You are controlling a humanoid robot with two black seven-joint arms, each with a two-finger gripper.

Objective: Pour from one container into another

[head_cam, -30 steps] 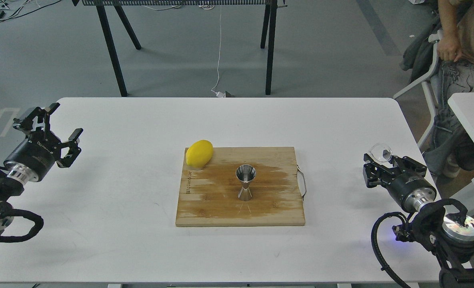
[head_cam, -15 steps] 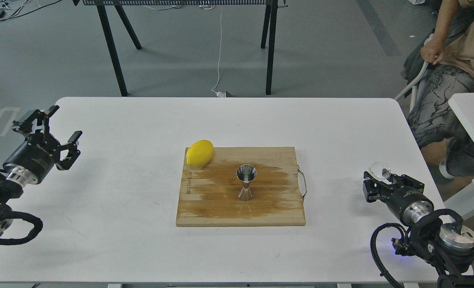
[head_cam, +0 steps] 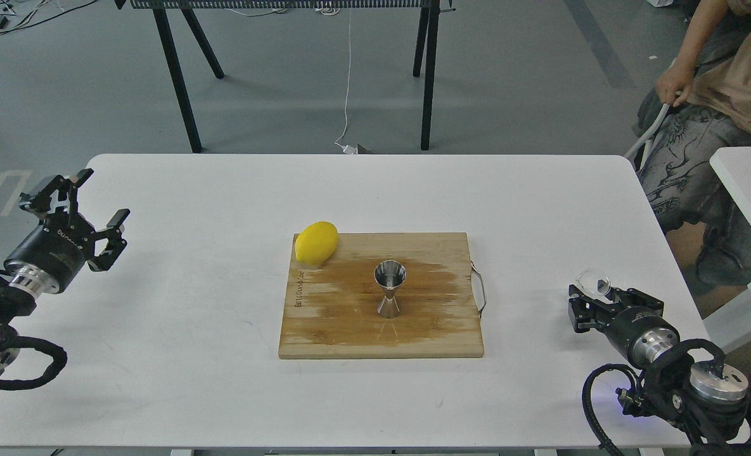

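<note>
So the small clear glass cup is way over on the right side of the white surface, pinched between the fingers of the right gripper, close to the surface's right edge. Can't tell if it's sitting on the surface or a bit above it. The cup is tilted, with its thin rim facing up and away.

The shiny stainless-steel hourglass-shaped jigger stands upright near the middle of the rectangular wooden cutting board, well apart from the cup. The wood around it has a darker, wet-looking patch. A yellow lemon lies on the board's far left corner, hanging over the edge a little.

The left gripper is off at the left edge of the surface, fingers spread wide with nothing between them, well away from the board.
</note>
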